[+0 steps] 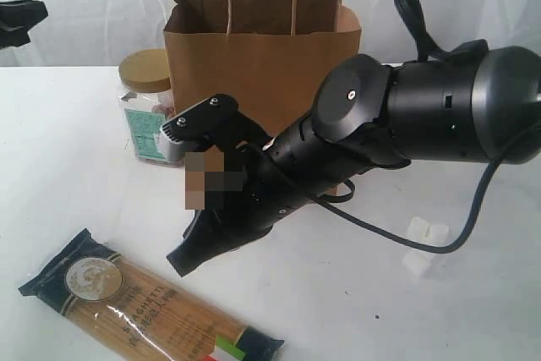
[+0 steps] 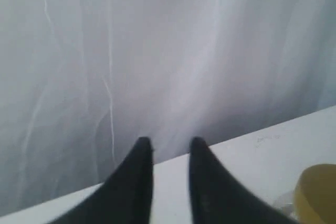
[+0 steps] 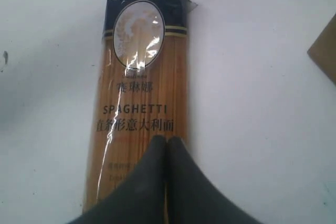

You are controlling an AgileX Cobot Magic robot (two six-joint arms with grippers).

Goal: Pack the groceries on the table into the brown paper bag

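Black right arm (image 1: 355,133) partly hides the brown paper bag (image 1: 254,48), nut jar (image 1: 144,95) alongside.

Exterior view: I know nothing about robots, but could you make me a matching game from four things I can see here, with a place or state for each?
Things:
1. brown paper bag
2. nut jar
3. spaghetti packet
4. marshmallows

Places or states:
A. lying flat at the front left
B. standing open at the back
C. loose white pieces on the right
D. upright, just left of the bag

Pairs: 1-B, 2-D, 3-A, 4-C
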